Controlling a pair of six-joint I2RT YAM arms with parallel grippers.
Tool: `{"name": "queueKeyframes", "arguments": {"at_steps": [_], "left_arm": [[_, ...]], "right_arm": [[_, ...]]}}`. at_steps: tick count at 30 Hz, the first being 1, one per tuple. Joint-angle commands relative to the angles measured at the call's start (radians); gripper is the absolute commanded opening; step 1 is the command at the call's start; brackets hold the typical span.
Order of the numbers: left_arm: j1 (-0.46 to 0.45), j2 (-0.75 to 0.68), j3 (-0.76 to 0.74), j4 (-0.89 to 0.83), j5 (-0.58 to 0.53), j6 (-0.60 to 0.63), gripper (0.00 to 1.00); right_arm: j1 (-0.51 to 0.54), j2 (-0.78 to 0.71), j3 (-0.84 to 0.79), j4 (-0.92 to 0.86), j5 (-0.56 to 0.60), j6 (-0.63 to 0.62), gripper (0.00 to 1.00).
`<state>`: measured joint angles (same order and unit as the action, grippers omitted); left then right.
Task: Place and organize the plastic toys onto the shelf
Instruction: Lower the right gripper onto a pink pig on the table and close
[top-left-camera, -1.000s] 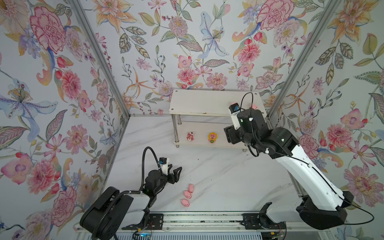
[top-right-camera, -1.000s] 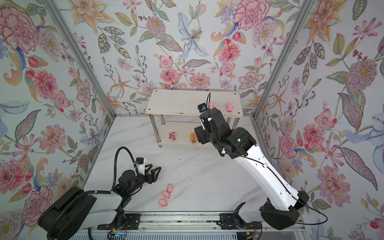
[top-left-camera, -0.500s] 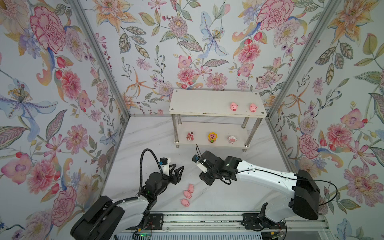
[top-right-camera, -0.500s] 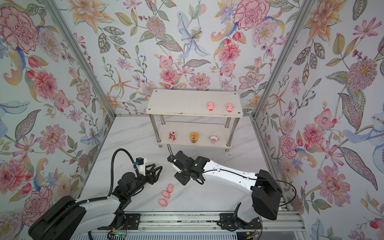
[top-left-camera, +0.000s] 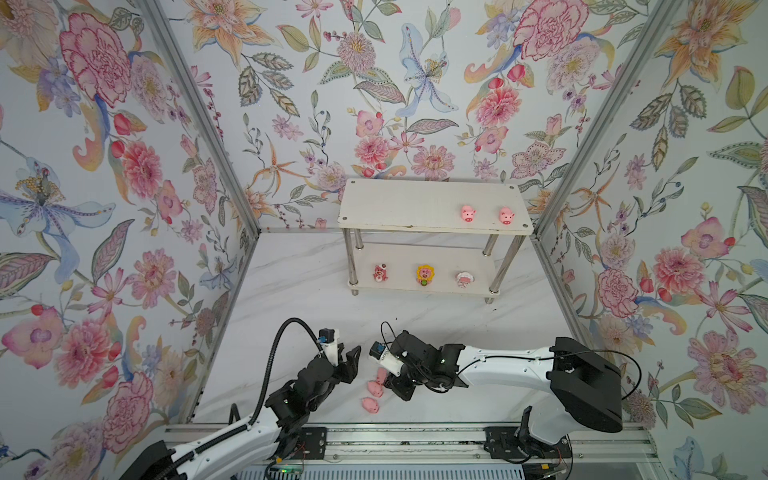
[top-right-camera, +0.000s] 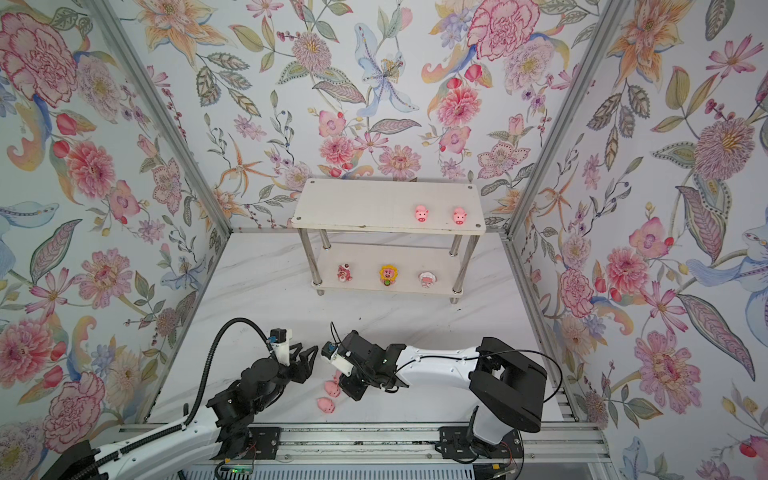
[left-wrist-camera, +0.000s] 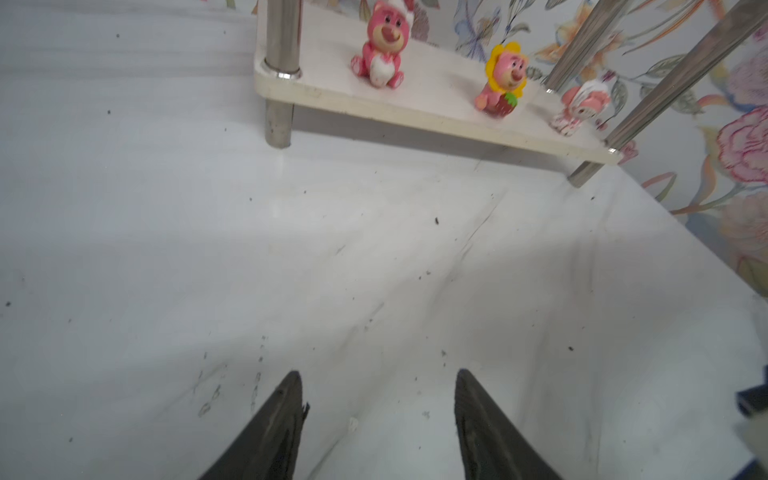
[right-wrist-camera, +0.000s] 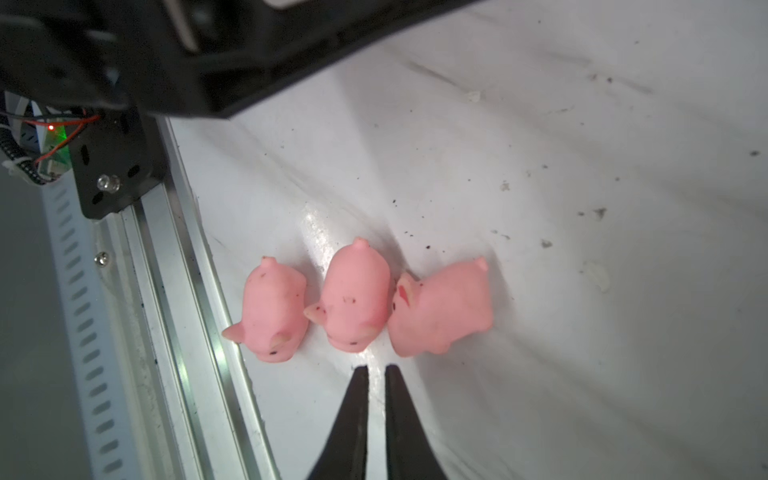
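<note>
Three small pink plastic pigs (right-wrist-camera: 357, 295) lie side by side on the white table (right-wrist-camera: 540, 166); the right gripper (right-wrist-camera: 376, 370) is clenched empty just beside them, the left gripper (left-wrist-camera: 376, 374) spread, holding nothing.

- Pigs (right-wrist-camera: 356, 297): smooth matt pink plastic, dark specks.
- Shelf boards (top-left-camera: 407, 205): matt white; legs (left-wrist-camera: 282, 37): shiny chrome metal.
- Tabletop (left-wrist-camera: 291, 249): glossy white marble-look, gritty w/ dust.

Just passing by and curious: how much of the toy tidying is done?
Done: five toys sit on the shelf, two pigs on top, the bear, the yellow-petalled figure and the pink-and-white figure below. In hand: nothing; the right gripper is shut and empty just short of the table pigs, the left gripper open and empty. Left: those three pigs.
</note>
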<state>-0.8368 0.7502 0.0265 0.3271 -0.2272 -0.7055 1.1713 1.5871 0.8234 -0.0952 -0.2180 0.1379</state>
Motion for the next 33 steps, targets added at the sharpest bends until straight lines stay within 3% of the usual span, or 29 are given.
{"name": "queueKeyframes", "arguments": {"at_steps": [1,6,10,12,14,20,23,26,33], "left_arm": [[-0.018,0.109,0.020,0.007,-0.049,-0.060,0.60],[-0.030,0.194,0.042,0.103,-0.036,-0.085,0.59],[-0.032,0.155,0.083,0.093,-0.050,-0.027,0.60],[-0.031,0.093,0.108,0.068,-0.070,0.025,0.66],[-0.028,0.006,0.128,0.038,-0.117,0.089,0.99],[-0.023,-0.330,0.080,0.104,-0.192,0.261,0.99],[-0.011,-0.429,0.090,0.070,-0.246,0.312,0.99],[-0.006,-0.406,0.148,-0.020,-0.281,0.383,0.99],[-0.004,-0.092,0.385,-0.139,-0.360,0.479,0.99]], "right_arm": [[0.007,0.011,-0.029,0.152,-0.066,0.010,0.05],[-0.008,0.022,-0.059,0.168,-0.054,-0.009,0.00],[-0.050,0.025,-0.107,0.231,-0.041,0.010,0.00],[-0.079,0.027,-0.132,0.271,-0.049,0.036,0.00],[-0.097,0.030,-0.136,0.278,-0.058,0.048,0.00],[-0.105,0.039,-0.143,0.236,-0.008,0.054,0.00],[-0.113,0.040,-0.163,0.242,0.023,0.087,0.00],[-0.122,0.030,-0.194,0.254,0.047,0.124,0.00],[-0.110,-0.063,-0.278,0.256,0.129,0.204,0.00]]}}
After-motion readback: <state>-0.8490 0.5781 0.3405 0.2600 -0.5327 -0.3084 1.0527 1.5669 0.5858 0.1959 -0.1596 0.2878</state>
